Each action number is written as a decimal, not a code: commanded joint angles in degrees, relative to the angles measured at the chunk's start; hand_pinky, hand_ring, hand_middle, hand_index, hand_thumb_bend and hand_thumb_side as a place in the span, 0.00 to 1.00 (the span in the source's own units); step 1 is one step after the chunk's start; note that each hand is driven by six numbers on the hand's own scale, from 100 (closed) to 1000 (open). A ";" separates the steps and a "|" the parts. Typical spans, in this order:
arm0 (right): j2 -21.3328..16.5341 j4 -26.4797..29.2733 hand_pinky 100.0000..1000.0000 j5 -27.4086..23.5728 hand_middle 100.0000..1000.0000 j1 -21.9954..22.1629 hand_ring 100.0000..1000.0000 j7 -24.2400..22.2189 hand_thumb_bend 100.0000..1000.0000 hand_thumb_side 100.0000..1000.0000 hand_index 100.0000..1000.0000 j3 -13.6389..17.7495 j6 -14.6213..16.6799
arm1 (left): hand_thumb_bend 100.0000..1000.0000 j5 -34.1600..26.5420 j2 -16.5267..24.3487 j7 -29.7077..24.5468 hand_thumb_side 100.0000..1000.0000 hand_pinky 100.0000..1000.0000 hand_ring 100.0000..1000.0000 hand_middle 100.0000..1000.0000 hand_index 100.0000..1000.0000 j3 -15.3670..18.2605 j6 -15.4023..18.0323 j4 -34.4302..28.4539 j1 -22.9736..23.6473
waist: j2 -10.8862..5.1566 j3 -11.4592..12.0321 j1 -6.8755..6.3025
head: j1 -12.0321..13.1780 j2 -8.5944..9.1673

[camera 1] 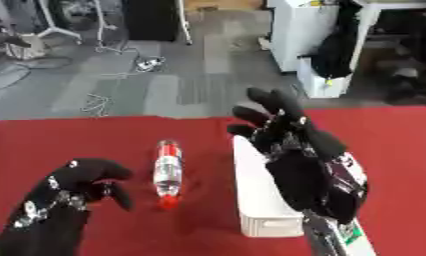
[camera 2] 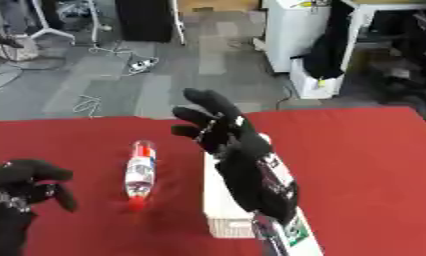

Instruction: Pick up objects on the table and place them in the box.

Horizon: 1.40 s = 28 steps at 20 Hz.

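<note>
Bottle [camera 1: 167, 174] lies lengthwise on red table [camera 1: 59, 145], cap toward robot – bare cloth on its left and far side, approach open there. Left hand [camera 1: 81, 187] just beside bottle's left, fingers curled, nothing in grasp. White box [camera 1: 262, 205] close on bottle's right – narrow gap between. Right hand [camera 1: 300, 150] raised over box, fingers spread, covering most of opening.

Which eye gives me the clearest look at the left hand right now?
The left eye view: the black left hand shows, fingers curled, holding nothing, beside the clear plastic bottle with a red cap lying on the red table. The right eye view cuts the hand at the picture's left edge.
</note>
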State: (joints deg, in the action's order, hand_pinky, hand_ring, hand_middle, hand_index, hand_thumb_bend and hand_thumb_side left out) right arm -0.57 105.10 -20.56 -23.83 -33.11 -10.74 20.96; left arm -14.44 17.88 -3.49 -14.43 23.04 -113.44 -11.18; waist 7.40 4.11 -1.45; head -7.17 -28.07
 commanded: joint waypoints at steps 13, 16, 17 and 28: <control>-2.64 1.37 0.86 0.35 0.97 1.93 0.91 -1.04 0.00 1.00 1.00 -0.77 -1.75 | 0.00 5.18 19.59 5.09 0.96 0.26 0.67 0.65 0.79 -2.48 -27.07 -1.16 -3.70 | -0.84 -0.20 -3.72 | 2.33 -1.61; -2.99 1.50 0.86 0.39 0.97 2.40 0.91 -1.19 0.00 1.00 1.00 -1.00 -2.22 | 0.00 2.88 26.96 4.86 0.99 0.28 0.67 0.66 0.80 -3.25 -29.22 -1.16 -3.50 | -1.03 -0.59 -4.69 | 3.17 -1.56; -3.10 1.56 0.86 0.39 0.98 2.57 0.91 -1.22 0.00 1.00 1.00 -1.05 -2.38 | 0.00 1.83 29.08 5.05 1.00 0.28 0.67 0.67 0.80 -3.57 -29.70 -1.16 -3.31 | -1.06 -0.69 -4.94 | 3.35 -1.49; -3.37 2.19 0.86 -0.32 0.98 3.91 0.91 -1.74 0.00 1.00 1.00 -1.82 -4.34 | 0.04 -6.12 43.03 3.09 1.00 0.41 0.75 0.75 0.88 -8.48 -42.06 1.62 -5.10 | -1.57 -1.00 -6.55 | 3.97 -0.87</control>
State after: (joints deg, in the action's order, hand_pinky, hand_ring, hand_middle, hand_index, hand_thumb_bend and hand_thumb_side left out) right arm -3.55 106.17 -20.63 -19.69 -34.82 -12.29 16.89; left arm -19.25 58.08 0.00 -23.05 -17.46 -112.11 -15.57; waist 6.69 3.10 -8.12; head -3.74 -29.59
